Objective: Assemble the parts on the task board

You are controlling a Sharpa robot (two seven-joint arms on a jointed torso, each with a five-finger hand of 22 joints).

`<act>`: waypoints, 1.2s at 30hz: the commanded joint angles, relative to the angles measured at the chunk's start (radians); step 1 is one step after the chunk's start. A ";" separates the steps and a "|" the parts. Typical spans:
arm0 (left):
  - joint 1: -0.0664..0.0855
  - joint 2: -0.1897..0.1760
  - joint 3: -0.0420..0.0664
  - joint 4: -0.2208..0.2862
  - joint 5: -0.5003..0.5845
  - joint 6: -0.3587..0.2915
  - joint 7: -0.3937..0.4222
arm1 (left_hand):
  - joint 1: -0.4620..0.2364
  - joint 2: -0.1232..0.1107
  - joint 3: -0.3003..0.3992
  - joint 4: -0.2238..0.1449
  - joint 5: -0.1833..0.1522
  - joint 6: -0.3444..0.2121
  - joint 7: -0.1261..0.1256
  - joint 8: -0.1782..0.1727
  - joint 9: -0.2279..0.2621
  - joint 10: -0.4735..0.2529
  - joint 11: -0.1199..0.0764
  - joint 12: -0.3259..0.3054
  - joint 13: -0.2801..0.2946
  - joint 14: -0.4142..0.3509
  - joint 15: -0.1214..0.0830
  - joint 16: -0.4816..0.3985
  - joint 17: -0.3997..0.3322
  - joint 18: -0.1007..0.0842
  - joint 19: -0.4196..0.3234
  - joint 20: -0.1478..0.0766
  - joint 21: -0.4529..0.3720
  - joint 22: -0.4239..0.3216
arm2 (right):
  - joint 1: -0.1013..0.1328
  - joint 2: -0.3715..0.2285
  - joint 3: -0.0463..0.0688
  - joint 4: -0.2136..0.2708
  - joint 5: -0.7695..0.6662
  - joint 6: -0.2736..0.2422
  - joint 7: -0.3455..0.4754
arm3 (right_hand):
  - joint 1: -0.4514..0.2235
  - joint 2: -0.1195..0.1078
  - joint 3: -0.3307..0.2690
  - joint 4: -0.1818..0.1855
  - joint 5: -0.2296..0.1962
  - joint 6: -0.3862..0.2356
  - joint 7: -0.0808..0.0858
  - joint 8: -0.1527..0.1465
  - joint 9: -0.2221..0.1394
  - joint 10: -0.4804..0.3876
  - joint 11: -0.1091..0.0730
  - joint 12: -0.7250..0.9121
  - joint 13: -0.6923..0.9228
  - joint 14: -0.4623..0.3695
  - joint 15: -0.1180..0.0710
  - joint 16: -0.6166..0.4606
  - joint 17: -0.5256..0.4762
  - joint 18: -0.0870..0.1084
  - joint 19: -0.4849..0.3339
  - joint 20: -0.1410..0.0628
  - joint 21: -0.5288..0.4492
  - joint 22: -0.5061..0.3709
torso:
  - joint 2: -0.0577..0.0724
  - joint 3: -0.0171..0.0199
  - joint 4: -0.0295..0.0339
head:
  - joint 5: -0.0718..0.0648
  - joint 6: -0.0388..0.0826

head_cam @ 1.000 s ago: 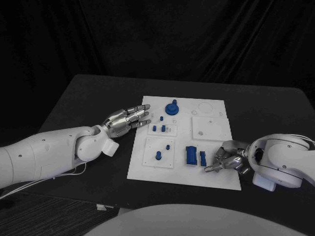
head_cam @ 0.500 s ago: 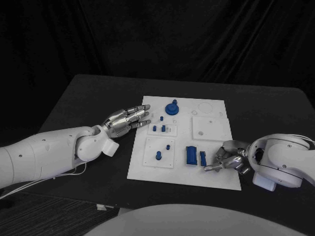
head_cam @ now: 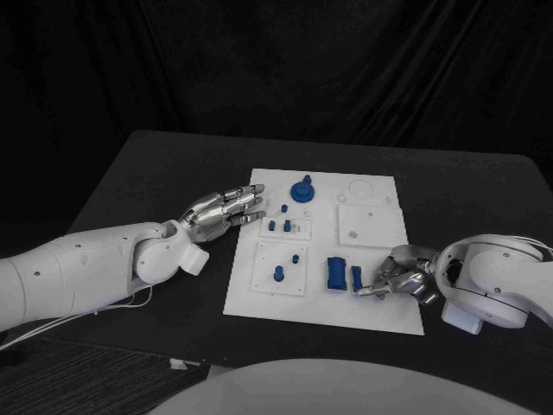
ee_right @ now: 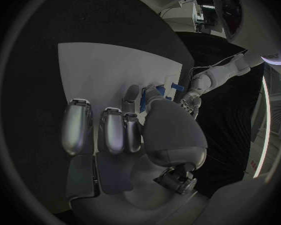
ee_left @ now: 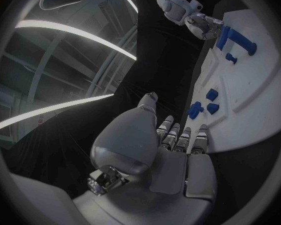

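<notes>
The white task board (head_cam: 378, 304) lies mid-table with blue parts on it: a round knob (head_cam: 302, 189), small pegs (head_cam: 278, 226), a rectangular block (head_cam: 335, 273) and a narrow bar (head_cam: 356, 277). My left hand (head_cam: 225, 209) lies open, fingers stretched out, at the board's left edge (ee_left: 253, 110), beside the small pegs (ee_left: 203, 108). My right hand (head_cam: 399, 281) hovers over the board's right side with its fingers curled toward the narrow bar. In the right wrist view the thumb and one finger (ee_right: 131, 92) flank a blue piece (ee_right: 142, 100); whether they press it is unclear.
The board sits on a black table (head_cam: 152, 173) with bare surface on all sides. Raised white plates (head_cam: 370, 226) stand on both halves of the board. My right hand (ee_left: 203, 25) appears far across the board in the left wrist view.
My right hand has crept slightly left, closer to the narrow blue bar. The left hand and the parts have not moved.
</notes>
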 commanded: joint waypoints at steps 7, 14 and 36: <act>-0.002 0.001 0.001 0.003 0.005 0.013 0.005 | -0.005 0.008 -0.002 -0.006 0.005 -0.001 0.005 0.005 0.001 0.001 0.005 0.005 0.001 0.001 -0.006 0.004 0.001 0.011 0.005 -0.002 0.004 -0.001 | -0.003 0.020 0.000 -0.018 0.015 -0.012 -0.015 | 0.021 0.040 0.005 -0.005 0.000 0.007 -0.004 -0.006 0.005 0.107 -0.006 0.004 0.263 0.051 -0.006 -0.002 -0.003 -0.015 0.011 -0.005 -0.007 0.180 | 0.000 -0.0002 0.0005 | 0.001 0.000; -0.002 0.000 0.001 0.004 0.005 0.013 0.004 | -0.005 0.008 -0.002 -0.006 0.005 -0.001 0.005 0.005 0.001 0.001 0.005 0.005 0.001 0.001 -0.006 0.004 0.001 0.011 0.005 -0.002 0.004 -0.001 | -0.004 0.031 0.000 -0.029 0.016 -0.002 -0.018 | 0.051 0.062 0.012 -0.027 0.009 0.005 -0.004 -0.008 0.009 0.107 -0.006 0.004 0.263 0.051 -0.007 -0.003 -0.005 -0.015 0.011 -0.005 -0.009 0.179 | 0.000 0.0000 0.0000 | 0.002 0.000; -0.005 -0.001 0.001 0.004 0.005 0.012 0.011 | -0.004 0.008 0.000 -0.011 0.007 -0.001 0.006 0.006 0.001 0.001 0.006 0.007 0.001 0.001 -0.006 0.005 0.001 0.011 0.004 -0.002 0.004 -0.002 | -0.018 0.017 0.000 -0.016 0.017 0.033 -0.007 | 0.162 0.057 0.034 -0.146 0.033 -0.009 -0.003 -0.034 0.008 0.107 -0.006 0.004 0.263 0.048 -0.007 -0.010 -0.021 -0.013 0.006 -0.005 -0.022 0.176 | 0.000 0.0003 -0.0008 | 0.004 0.000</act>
